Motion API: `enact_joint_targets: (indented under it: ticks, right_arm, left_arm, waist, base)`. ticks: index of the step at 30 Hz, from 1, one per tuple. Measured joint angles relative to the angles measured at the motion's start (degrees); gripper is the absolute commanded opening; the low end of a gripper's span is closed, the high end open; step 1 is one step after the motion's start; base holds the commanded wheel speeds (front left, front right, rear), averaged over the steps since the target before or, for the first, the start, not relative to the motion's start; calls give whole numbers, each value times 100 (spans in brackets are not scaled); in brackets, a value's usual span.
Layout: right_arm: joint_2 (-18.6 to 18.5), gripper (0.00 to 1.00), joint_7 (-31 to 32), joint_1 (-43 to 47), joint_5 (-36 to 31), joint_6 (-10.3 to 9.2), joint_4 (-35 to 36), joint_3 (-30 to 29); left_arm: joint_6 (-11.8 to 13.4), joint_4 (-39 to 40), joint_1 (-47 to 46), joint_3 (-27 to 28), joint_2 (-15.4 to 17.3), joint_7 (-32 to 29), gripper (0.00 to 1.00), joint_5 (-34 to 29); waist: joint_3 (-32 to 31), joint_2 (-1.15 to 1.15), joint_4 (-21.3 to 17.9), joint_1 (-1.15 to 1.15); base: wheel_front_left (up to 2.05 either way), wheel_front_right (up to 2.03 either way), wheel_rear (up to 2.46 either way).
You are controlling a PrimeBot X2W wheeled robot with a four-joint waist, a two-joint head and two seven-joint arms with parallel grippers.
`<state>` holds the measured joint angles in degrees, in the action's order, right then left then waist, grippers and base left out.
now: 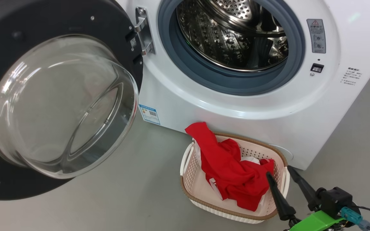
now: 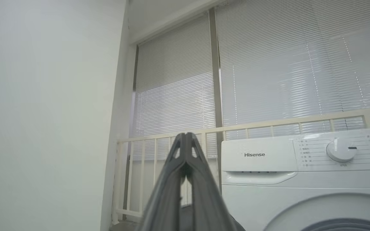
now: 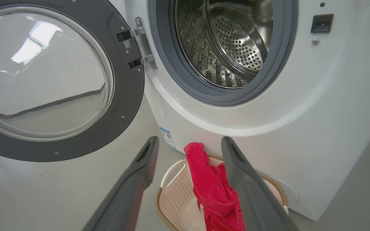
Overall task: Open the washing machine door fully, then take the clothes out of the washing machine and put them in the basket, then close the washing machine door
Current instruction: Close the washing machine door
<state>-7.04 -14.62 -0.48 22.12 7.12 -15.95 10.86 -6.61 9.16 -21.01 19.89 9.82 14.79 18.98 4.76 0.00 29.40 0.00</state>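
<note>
My right hand (image 1: pixel 278 171) hovers spread and empty beside the basket (image 1: pixel 189 170), since the clothes (image 1: pixel 230 173) lie inside; the washing machine door (image 1: pixel 59 106) stands open.

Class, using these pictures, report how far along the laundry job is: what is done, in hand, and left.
Done: the washing machine door stands wide open, the drum looks empty, and the red clothes lie in the basket. In hand: nothing; the right gripper hangs open near the basket. Left: closing the door.
</note>
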Motion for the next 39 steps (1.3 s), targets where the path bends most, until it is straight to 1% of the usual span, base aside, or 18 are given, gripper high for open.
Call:
enact_joint_targets:
  ticks: [3,4,7,9,11,13,14,17,18,19,23,27,30,33,39]
  right_arm:
    - [-4,100,0,0,-1,0,18,-80]
    - [-3,100,-1,0,-3,0,25,-86]
    - [2,100,0,-1,-46,0,38,-100]
    - [4,100,0,-1,-46,0,52,-112]
    - [8,100,0,-1,-47,0,58,-118]
    - [9,100,-1,-1,-48,0,60,-121]
    - [8,100,-1,-2,-48,0,62,-125]
    - [3,100,-1,-3,-48,0,58,-118]
    - [-2,100,-1,-4,-48,0,60,-119]
    - [-4,100,-1,-5,-49,0,57,-112]
    - [-14,100,-1,-10,-54,0,55,-103]
    - [-21,100,-1,-108,-54,0,41,-99]
    - [-22,100,-1,-138,-54,0,43,-99]
    - [-20,100,-1,-137,-54,0,48,-104]
    - [-13,100,-1,-121,-54,0,66,-137]
  left_arm:
    - [-13,-417,-659,301,437,1,0,154]
    - [-48,-621,-862,409,543,1,0,311]
    - [-48,-1414,-1397,643,853,-14,0,797]
    - [-48,-1954,-1765,801,1023,-269,0,1136]
    - [-24,-2492,-2087,932,1203,-668,0,1408]
    - [74,-3059,-2361,995,1391,-1268,0,1650]
    - [124,-3271,-2480,1032,1440,-1495,0,1802]
    - [272,-3911,-2817,1038,1569,-2432,0,2168]
    - [339,-4063,-2888,995,1631,-2700,0,2212]
    - [366,-4336,-3003,923,1757,-3306,0,2279]
    - [482,-4679,-3093,703,1956,-4209,0,2366]
    - [561,-4913,-3093,431,2000,-5008,0,2405]
    - [624,-4992,-3092,346,2029,-5399,0,2427]
    - [624,-4993,-3090,197,2058,-5712,0,2421]
    - [608,-4862,-3050,36,2060,-6158,0,2457]
  waist:
    - [61,0,19,0]
    - [75,0,26,0]
    - [116,0,45,0]
    - [139,0,58,0]
    - [165,0,71,0]
    - [194,0,84,0]
    - [213,0,91,0]
    - [257,0,116,0]
    - [275,0,124,0]
    - [303,0,139,0]
    - [358,0,160,0]
    - [385,0,172,0]
    - [388,0,172,0]
    - [386,0,169,0]
    - [372,0,164,0]
  base:
    - [0,0,0]
    - [0,0,0]
    - [0,0,0]
    - [0,0,0]
    - [0,0,0]
    - [0,0,0]
    - [0,0,0]
    - [0,0,0]
    - [0,0,0]
    - [0,0,0]
    - [0,0,0]
    - [0,0,0]
    - [0,0,0]
    - [0,0,0]
    - [0,0,0]
